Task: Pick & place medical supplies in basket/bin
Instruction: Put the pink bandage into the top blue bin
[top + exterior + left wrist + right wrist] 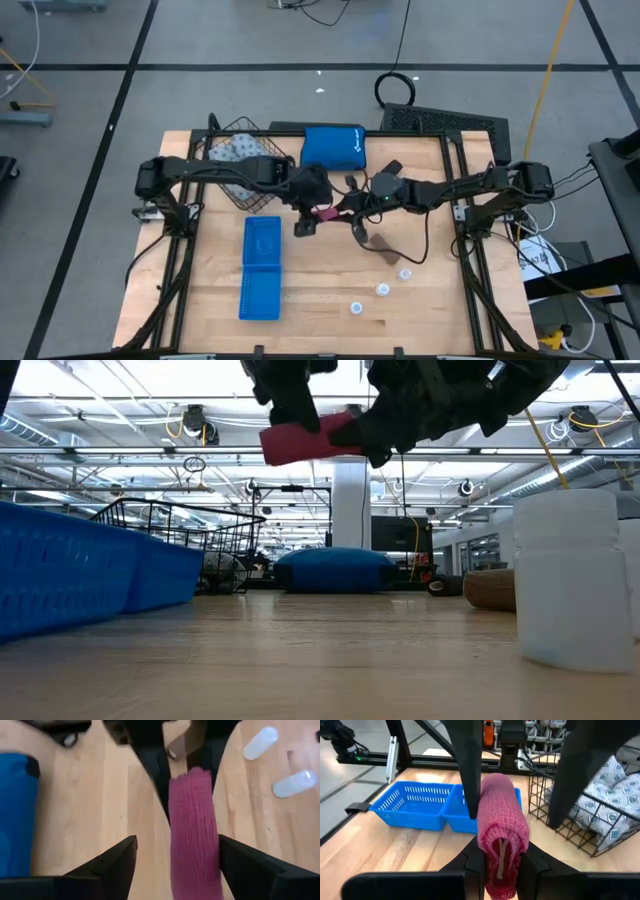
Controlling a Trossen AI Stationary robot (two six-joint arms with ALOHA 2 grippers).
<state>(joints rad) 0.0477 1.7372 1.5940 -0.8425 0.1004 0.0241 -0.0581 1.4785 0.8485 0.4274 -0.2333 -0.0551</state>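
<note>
Right hand (499,862) pinches the soft, dark pink roll (501,832) endwise above the counter (420,300), while left hand (172,865) gapes wide around its stiffer middle.

Light wooden table (320,295), on it wire-mesh basket (222,152) far left, blue zip pouch (333,146), blue tray (261,266), brown roll (381,243), three white bottles (382,290) near right.

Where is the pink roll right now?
The pink roll is in the air over the table's middle, clamped in the right end effector, with the left end effector's open fingers on either side of it.
</note>
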